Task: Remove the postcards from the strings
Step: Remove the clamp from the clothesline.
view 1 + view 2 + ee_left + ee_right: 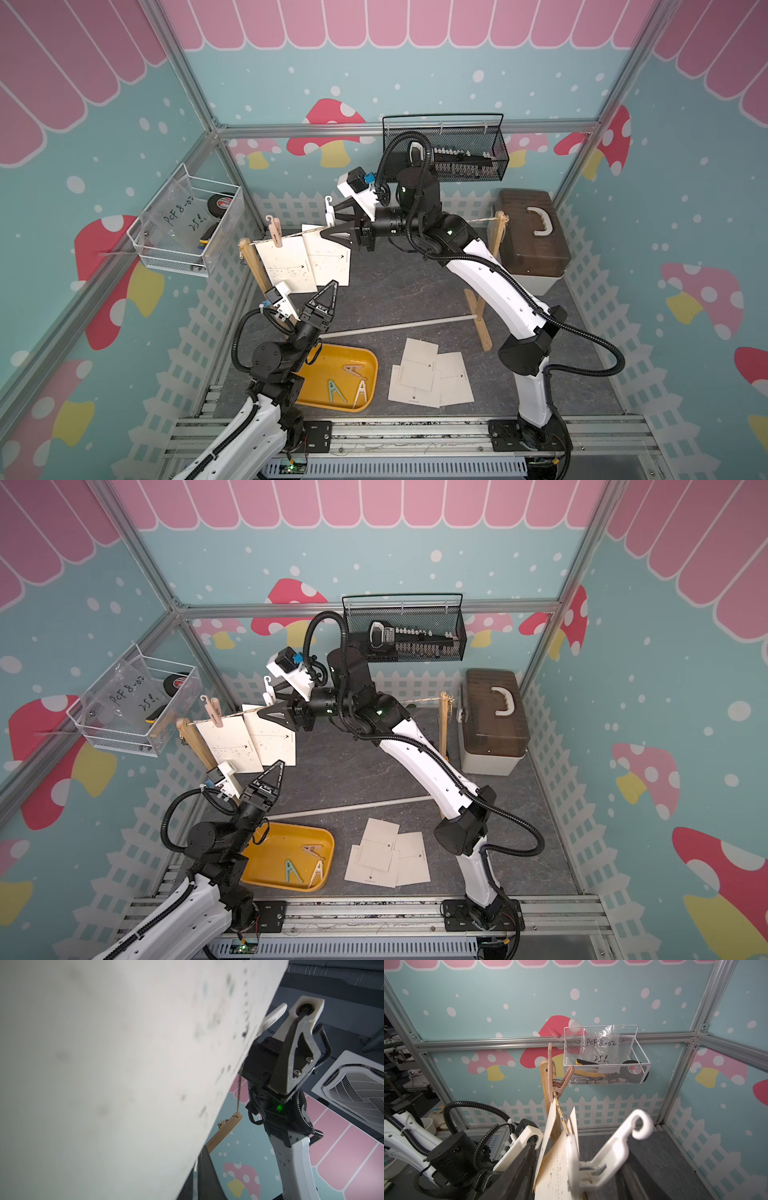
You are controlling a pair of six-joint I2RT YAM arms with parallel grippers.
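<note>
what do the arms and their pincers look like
The left arm and right arm have white shell links between black joint housings, with black ribbed cable hoses alongside; the right shows small green lights. The left pincer and right pincer each have two black triangular cut-out fingers and a white camera block.

The left arm [249, 432] and the right arm [494, 282] have glossy white shells over their long links and matte black housings at the joints, some lit by a small green light [279, 1108]. Ribbed black conduit [598, 345] loops alongside each. The left gripper [332, 286] and the right gripper [328, 224] have dark, triangular, cut-out fingers [284, 1064] fixed with silver screws [308, 1059]. A white bracket carries each black wrist camera [356, 178], which has a blue plug.
</note>
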